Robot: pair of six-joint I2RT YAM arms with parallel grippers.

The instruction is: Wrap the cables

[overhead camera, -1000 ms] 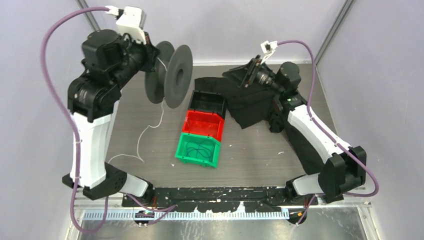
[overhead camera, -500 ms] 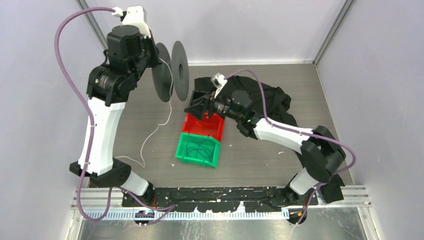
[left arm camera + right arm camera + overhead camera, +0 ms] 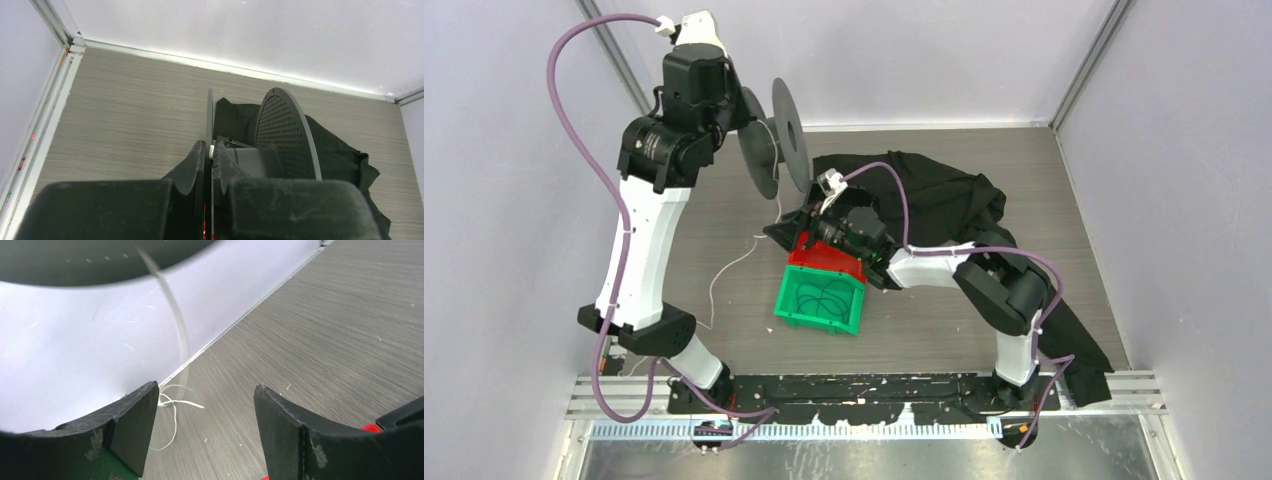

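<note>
High over the rear left of the grey wood-grain tabletop, the left arm holds up a dark grey plastic spool with two round flanges, its axis roughly level. The left arm's fingers are pressed together on the thin edge of one flange, which the left wrist view shows edge-on between them. The other flange, perforated with small holes, stands just to the side.

From the spool, the thin white cord drops toward the tabletop. In the right wrist view it passes close to the inner face of one finger; whether it touches that finger cannot be told. Beyond it the cord lies in small loose loops on the tabletop. In the top view it trails left of the bins toward the near left.

The right arm reaches in from the right, across a crumpled black cloth. The right arm's fingers stand well apart just below the spool, with nothing clamped between them.

Beside them sits a red plastic bin. A green plastic bin touches its near side and holds thin dark cable loops.
</note>
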